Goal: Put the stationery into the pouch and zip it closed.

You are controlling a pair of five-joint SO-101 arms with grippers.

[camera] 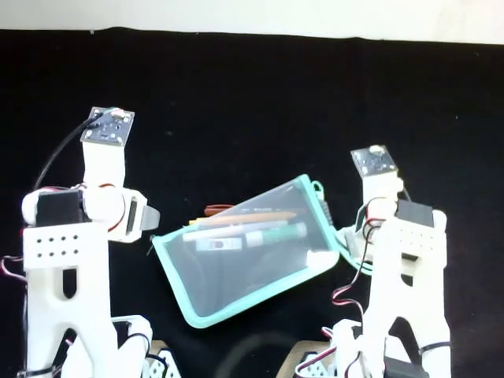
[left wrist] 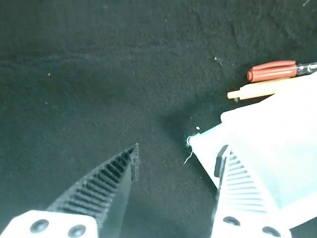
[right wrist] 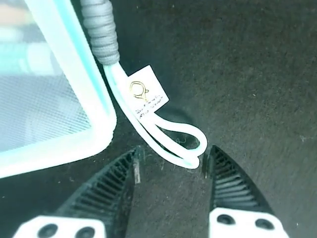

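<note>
Both stand open: left gripper point(left wrist: 179, 148) at a corner of the teal-edged mesh pouch point(camera: 252, 268), right gripper point(right wrist: 173, 148) straddling its white cord loop point(right wrist: 143, 128), seemingly to anchor it mid-desk.

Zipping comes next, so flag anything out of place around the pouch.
Two pens stick out past the far edge of the pouch: a brown-capped pen and a beige pen. The pouch lies askew on the table. Nothing looks damaged.
</note>
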